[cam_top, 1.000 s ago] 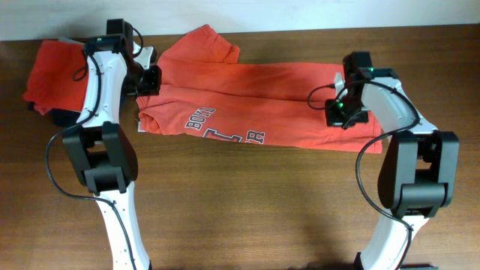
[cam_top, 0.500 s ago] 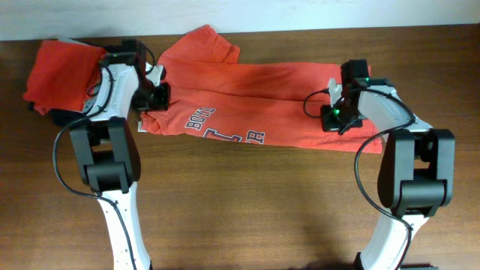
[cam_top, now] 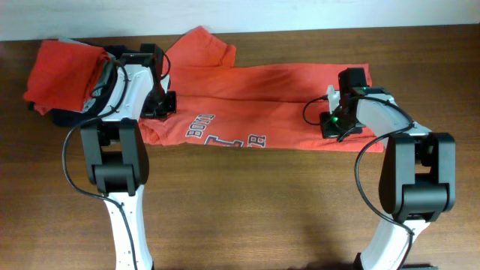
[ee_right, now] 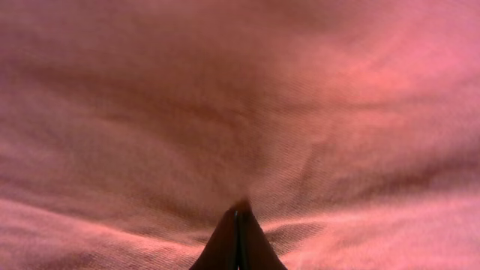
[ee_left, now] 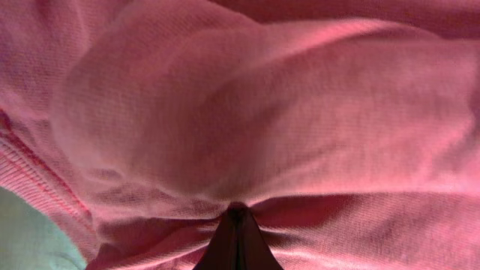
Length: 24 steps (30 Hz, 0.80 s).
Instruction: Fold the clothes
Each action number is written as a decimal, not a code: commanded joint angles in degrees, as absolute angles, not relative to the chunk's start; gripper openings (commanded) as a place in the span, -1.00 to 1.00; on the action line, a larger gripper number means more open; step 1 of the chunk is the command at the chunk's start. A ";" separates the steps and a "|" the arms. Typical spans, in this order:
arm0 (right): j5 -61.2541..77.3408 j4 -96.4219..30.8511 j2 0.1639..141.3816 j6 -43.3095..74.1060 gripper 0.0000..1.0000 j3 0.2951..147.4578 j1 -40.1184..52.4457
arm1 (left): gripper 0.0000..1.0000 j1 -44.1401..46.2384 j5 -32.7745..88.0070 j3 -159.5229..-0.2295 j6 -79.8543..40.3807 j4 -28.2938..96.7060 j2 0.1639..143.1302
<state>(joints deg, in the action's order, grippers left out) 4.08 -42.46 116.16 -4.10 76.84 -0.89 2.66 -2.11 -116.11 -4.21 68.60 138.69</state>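
The brown wooden table [cam_top: 247, 217] carries an orange-red short-sleeved cotton T-shirt [cam_top: 262, 97], which lies lengthwise across its far half around 12 o'clock. One sleeve flares out at 11 o'clock. The navy-and-white block lettering [cam_top: 225, 133] runs along the near edge. A second orange-red garment [cam_top: 60, 71] sits bunched at the far 10 o'clock corner, apparently waiting its turn.

The left gripper [cam_top: 163, 105] is at the shirt's 10 o'clock end and the right gripper [cam_top: 339, 126] at its 3 o'clock end. With a hold at each end, the cloth can probably be carried over as one straight panel.

In both wrist views the black fingers meet in a closed point, the left [ee_left: 237, 229] and the right [ee_right: 238, 225], each nipping the knit. Soft, finely ribbed fabric bulges and creases away from each pinch, limp rather than stiff. A stitched hem [ee_left: 45, 176] shows beside the left grip.
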 commanded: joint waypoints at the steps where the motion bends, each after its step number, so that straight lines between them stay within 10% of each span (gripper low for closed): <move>1: -5.54 -45.74 118.78 -4.05 -0.92 73.17 -1.93 | -0.99 2.59 -7.14 -113.91 -6.92 71.42 139.59; 24: -2.83 -62.17 118.63 3.53 -0.92 76.07 -8.34 | -0.99 7.90 -9.50 -113.91 -18.44 85.86 139.59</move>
<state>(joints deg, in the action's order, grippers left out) -2.15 -61.17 116.31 1.96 76.66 -7.90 7.22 -8.21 -114.34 -14.72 84.97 138.78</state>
